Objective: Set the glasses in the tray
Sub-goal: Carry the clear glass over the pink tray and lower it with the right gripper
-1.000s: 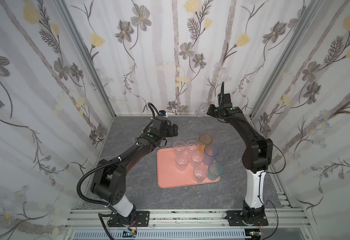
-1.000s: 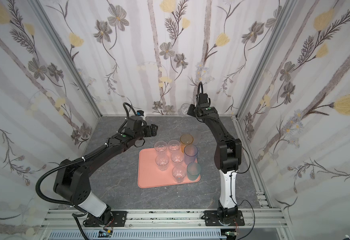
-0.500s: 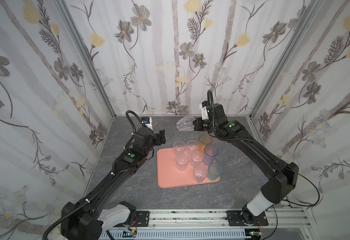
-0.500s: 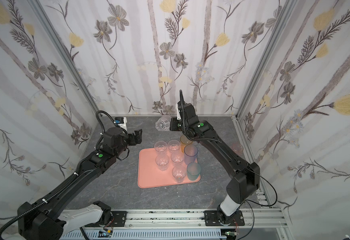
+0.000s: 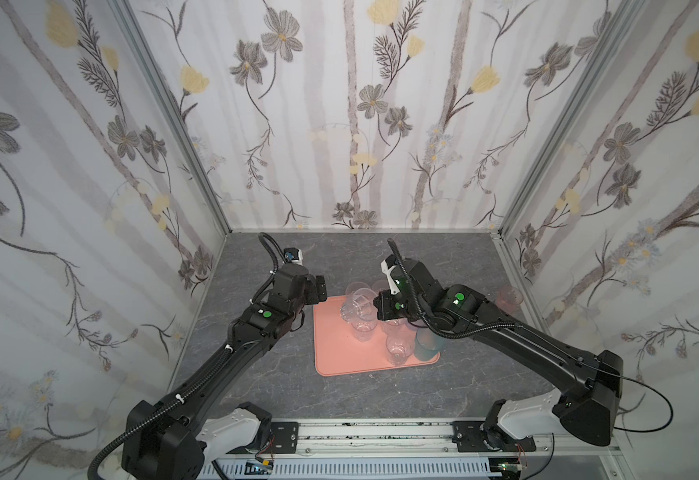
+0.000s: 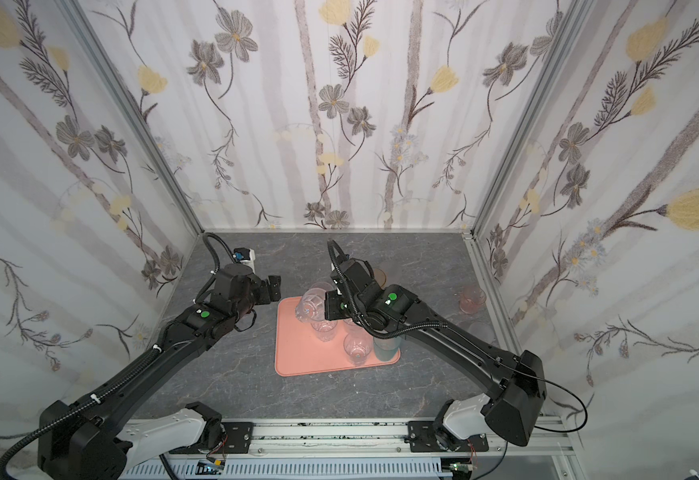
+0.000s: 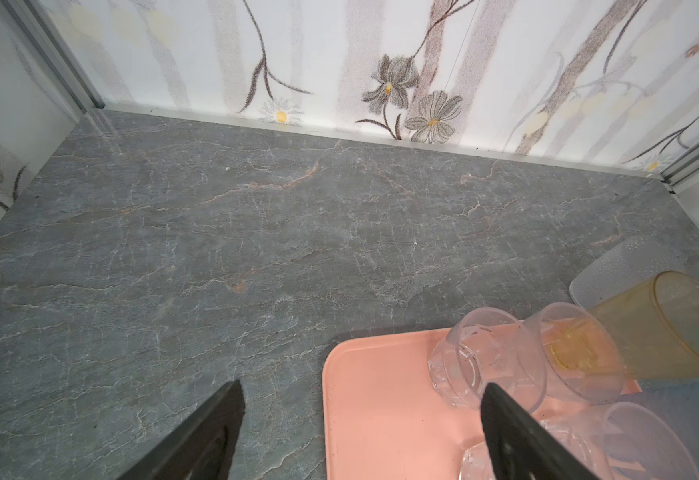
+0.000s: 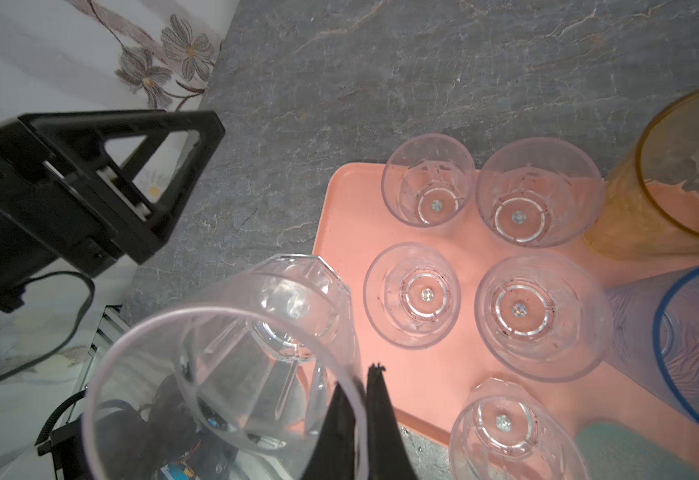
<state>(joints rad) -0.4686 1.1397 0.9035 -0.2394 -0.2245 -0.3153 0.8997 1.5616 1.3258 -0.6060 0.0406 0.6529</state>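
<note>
At the near right corner of the tray [image 5: 331, 349], a teal tumbler [image 5: 424, 349] is stood upright, and a clear tumbler [image 5: 397, 352] is set just to its left, also on the tray. Four more clear tumblers [image 8: 412, 295] are ranged upright in two pairs behind these, across the tray's middle and far side. A blue-purple tumbler [image 8: 692, 345] is placed along the tray's right edge, behind the teal one. Above the tray's left half a held tumbler [image 8: 235, 353], clear, is carried tilted. Its rim is pinched by the right gripper [image 8: 364, 380], which is closed tight on the thin wall from inside and outside. Off the tray's far left corner the left gripper [image 5: 318, 286] is held over the table [image 5: 281, 386] with its jaws spread wide and nothing between them. At the tray's far right corner an amber tumbler [image 8: 672, 174] is recorded; whether its base lies wholly within the rim cannot be told. Just beyond that corner, off the tray, a frosted tumbler [image 7: 613, 270] is seen on the table. Well to the right of the tray's far edge, a short pink tumbler [image 5: 510, 296] is stood on the table near the side wall [image 5: 589, 249].
</note>
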